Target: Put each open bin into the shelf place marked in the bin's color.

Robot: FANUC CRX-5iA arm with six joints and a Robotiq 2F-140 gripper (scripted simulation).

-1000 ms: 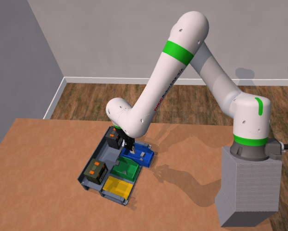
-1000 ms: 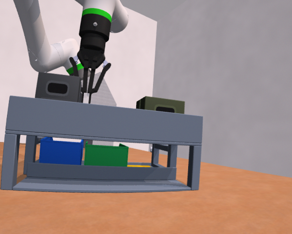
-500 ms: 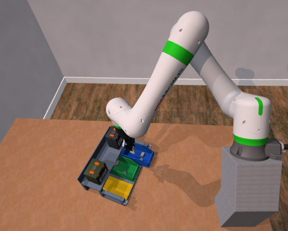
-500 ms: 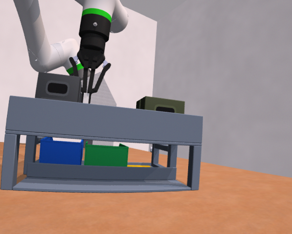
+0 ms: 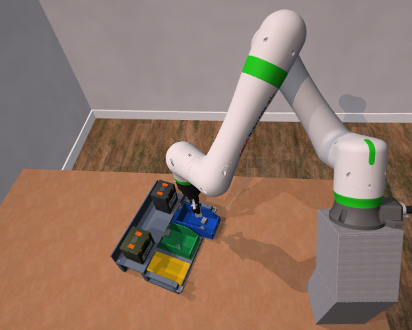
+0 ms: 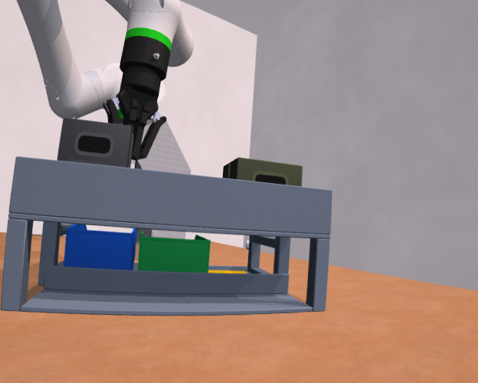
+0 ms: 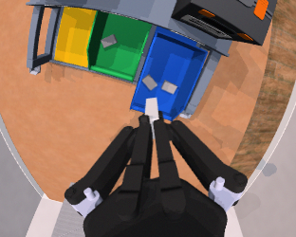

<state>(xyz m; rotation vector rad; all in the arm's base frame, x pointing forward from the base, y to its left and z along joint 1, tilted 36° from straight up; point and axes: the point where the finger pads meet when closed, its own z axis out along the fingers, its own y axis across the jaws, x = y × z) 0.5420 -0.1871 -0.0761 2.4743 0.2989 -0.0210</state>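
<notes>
Olive-green case with orange latches (image 5: 137, 244) (image 6: 270, 171) sitting on upper board, left of centre in top view. Yellow mark (image 5: 168, 268) (image 6: 227, 272) (image 7: 75, 38) showing on lower level of grey shelf (image 5: 135, 202) (image 6: 171, 199) (image 7: 119, 6), lower centre. Dark grey case (image 5: 164, 196) (image 6: 94, 143) (image 7: 223, 20) standing farther up frame. Green bin (image 5: 178, 240) (image 6: 174, 254) (image 7: 120, 46) resting on lower level beside yellow, parts inside. Gripper (image 5: 199, 213) (image 6: 135, 158) (image 7: 152, 106) hovering, clenched on nothing. Blue bin (image 5: 197, 221) (image 6: 99, 247) (image 7: 173, 66) sitting right of green, holding parts, its front reaching past shelf edge.

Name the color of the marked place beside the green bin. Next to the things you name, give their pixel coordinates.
Yellow (image 5: 168, 267) (image 7: 73, 40); it shows best in the top view.
</notes>
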